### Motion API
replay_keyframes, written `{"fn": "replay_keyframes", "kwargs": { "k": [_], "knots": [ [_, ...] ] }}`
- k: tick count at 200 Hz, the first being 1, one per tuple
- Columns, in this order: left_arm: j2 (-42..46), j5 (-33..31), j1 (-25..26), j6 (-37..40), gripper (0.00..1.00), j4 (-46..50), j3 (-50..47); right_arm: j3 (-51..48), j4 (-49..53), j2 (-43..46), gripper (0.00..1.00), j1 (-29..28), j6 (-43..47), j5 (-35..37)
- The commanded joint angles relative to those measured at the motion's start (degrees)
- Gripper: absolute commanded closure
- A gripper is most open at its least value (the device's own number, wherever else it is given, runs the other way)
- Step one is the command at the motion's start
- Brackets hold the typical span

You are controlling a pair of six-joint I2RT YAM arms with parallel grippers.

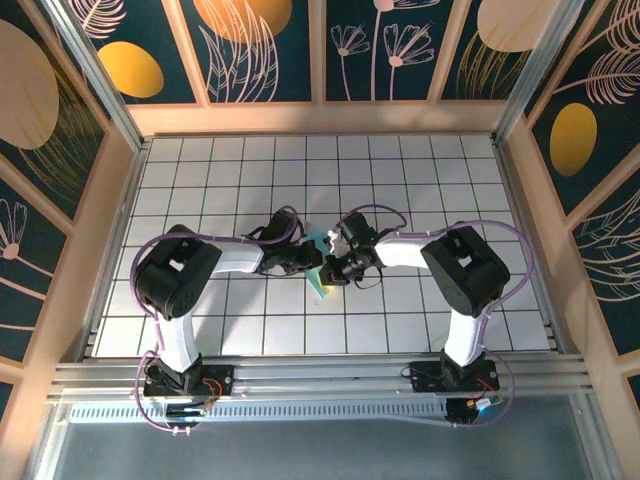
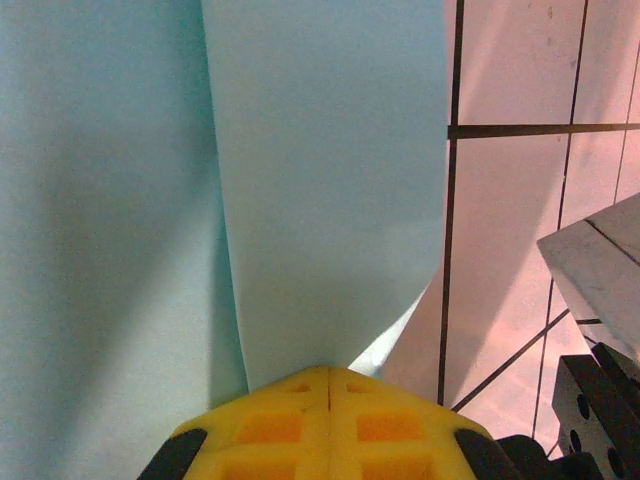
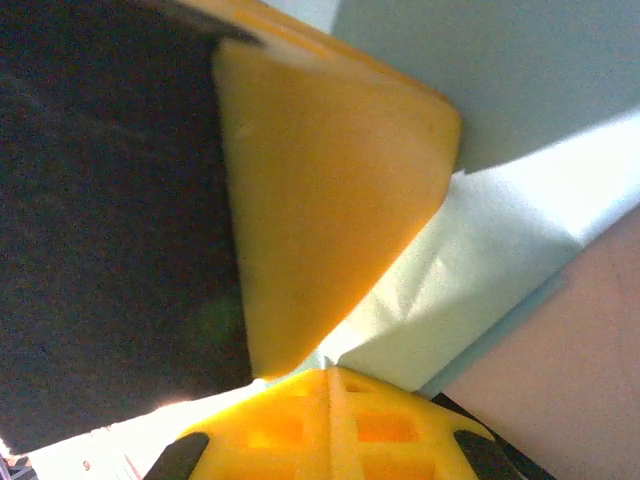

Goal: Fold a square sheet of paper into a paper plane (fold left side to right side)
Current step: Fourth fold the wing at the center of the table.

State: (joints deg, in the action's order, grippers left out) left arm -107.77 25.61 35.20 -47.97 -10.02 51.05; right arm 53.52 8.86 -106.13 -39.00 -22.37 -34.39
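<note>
Centrally, folded light-blue paper [image 1: 322,287] lay on the tiled surface [image 1: 420,170], left end effector [image 1: 312,265] and right end effector [image 1: 334,270] clenched, tips touching it.

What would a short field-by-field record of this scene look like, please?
surface: white grid-tiled table
object: light-blue square sheet of paper, creased, mid-table between the arms
left gripper: shut, tips at the paper
right gripper: shut, tips at the paper, close beside the left gripper
paper pinched or only pressed: cannot tell
</note>
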Motion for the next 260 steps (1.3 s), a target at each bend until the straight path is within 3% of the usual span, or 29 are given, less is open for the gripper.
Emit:
{"fn": "replay_keyframes", "kwargs": {
  "k": [1, 178, 221, 260],
  "knots": [
    [-2.35, -5.41, -2.55, 2.53, 0.98, 0.0, 1.84, -3.17, 9.33, -5.52, 1.0, -0.37, 1.98, 11.89],
    [-12.11, -4.01, -12.58, 9.5, 0.97, 2.95, 16.75, -3.47, 9.34, -6.11, 1.0, -0.29, 2.33, 10.85],
    [-7.57, -6.16, -13.57, 13.15, 0.97, 5.62, 17.57, -3.11, 8.78, -5.09, 1.0, 0.44, 3.06, 9.67],
    [2.55, -3.53, -13.04, 12.6, 0.97, 2.19, 8.19, -2.21, 9.2, -4.4, 1.0, 1.17, 3.83, 9.78]
  ]
}}
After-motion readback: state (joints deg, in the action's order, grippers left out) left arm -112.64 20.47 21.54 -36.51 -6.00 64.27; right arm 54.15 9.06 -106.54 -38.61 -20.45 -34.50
